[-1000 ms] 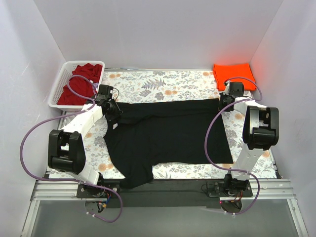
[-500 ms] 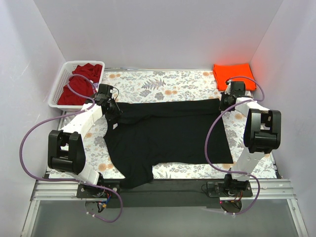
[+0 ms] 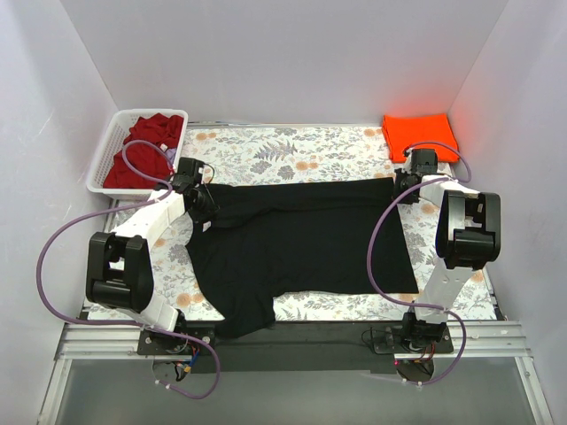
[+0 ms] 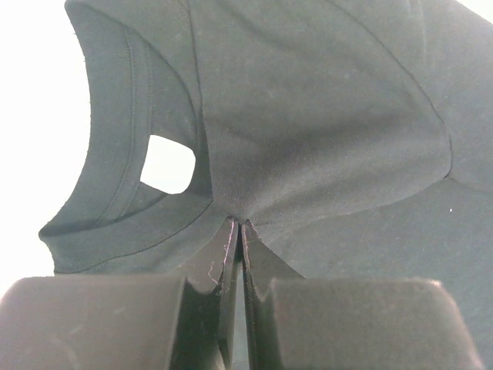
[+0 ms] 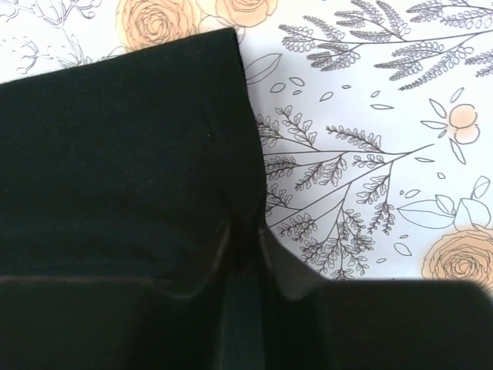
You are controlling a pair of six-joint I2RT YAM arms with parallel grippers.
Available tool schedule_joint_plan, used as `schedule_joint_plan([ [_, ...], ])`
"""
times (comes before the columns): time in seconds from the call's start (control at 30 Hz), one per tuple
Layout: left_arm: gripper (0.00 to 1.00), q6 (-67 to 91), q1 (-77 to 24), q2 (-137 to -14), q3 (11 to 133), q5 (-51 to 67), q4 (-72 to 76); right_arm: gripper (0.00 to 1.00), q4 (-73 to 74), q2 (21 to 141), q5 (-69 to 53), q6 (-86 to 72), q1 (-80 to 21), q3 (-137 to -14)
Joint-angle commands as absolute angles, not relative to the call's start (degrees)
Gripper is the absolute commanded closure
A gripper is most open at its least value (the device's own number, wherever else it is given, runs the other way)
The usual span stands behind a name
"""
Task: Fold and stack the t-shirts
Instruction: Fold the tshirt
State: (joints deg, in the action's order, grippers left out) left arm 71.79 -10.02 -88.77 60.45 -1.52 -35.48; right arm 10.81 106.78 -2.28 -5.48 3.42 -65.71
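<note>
Black t-shirt (image 3: 301,239) spread flat across the middle of the floral surface (image 3: 266,150), one arm at each of its far corners.

The left jaws are clamped together on a pinch of black cloth just beside the collar, at the shirt's 10 o'clock corner. The right jaws sit at the shirt's 2 o'clock corner, with the cloth edge gathered up between them. They stand close, with a thin dark gap, and whether they grip the cloth cannot be told. One sleeve hangs toward 7 o'clock, near the surface's front edge. The orange t-shirt (image 3: 419,135) lies folded at 1 o'clock, just beyond the black one's far right corner. The dark red t-shirt (image 3: 142,155) is bunched inside the white basket (image 3: 104,155) at 10 o'clock.
</note>
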Motion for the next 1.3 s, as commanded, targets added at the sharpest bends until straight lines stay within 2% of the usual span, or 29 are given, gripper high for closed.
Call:
schedule_joint_plan([
  [0.0, 1.0, 71.63, -9.67, -88.42, 59.15, -1.59, -33.84, 0.71, 14.15, 107.06, -2.02, -5.45, 3.69, -66.88],
  [0.2, 1.0, 71.63, -9.67, -88.86, 60.11, -0.09, -33.48, 0.48, 17.48, 102.4, -1.5, -5.89, 3.6, -68.99],
  [0.33, 1.0, 71.28, -9.58, -89.56, 61.52, -0.09, -33.84, 0.39, 19.6, 99.76, -1.14, -5.63, 3.25, -70.4],
  [0.57, 1.0, 70.93, -9.67, -90.53, 63.89, -0.88, -34.63, 0.4, 20.39, 96.24, -1.05, -4.66, 2.46, -69.35],
  [0.87, 1.0, 70.31, -9.67, -89.65, 64.6, -1.84, -35.07, 0.56, 13.28, 97.46, -9.23, -7.03, 2.37, -65.13],
  [1.27, 1.0, 70.05, -9.67, -89.73, 64.86, -5.27, -35.68, 0.59, 7.3, 105.9, -7.74, -9.32, 4.22, -64.16],
])
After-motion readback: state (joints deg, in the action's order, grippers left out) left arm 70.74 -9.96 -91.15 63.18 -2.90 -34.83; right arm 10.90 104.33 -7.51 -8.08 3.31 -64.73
